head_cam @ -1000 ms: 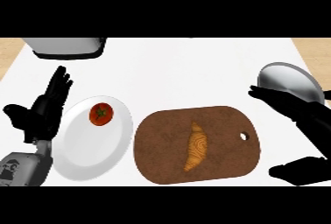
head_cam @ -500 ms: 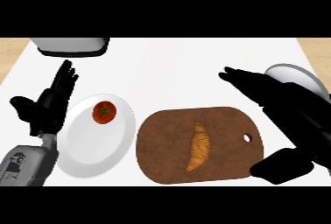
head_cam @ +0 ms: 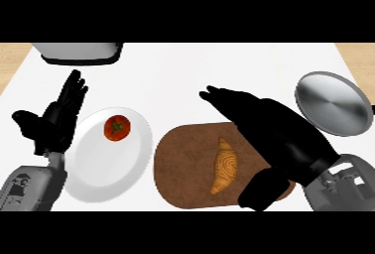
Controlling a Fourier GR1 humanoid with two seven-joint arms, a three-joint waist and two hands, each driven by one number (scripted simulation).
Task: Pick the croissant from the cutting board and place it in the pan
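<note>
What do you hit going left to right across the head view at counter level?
Left hand → white plate with the tomato on it → cutting board → croissant → right hand, open over the board's right side → pan.

right hand open, over cutting board | croissant on board (untouched) | pan far right | left hand resting

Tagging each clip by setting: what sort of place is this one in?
Most likely a kitchen counter set for food handling: a croissant on a wooden cutting board, a tomato on a white plate, and a steel pan on a white top.
</note>
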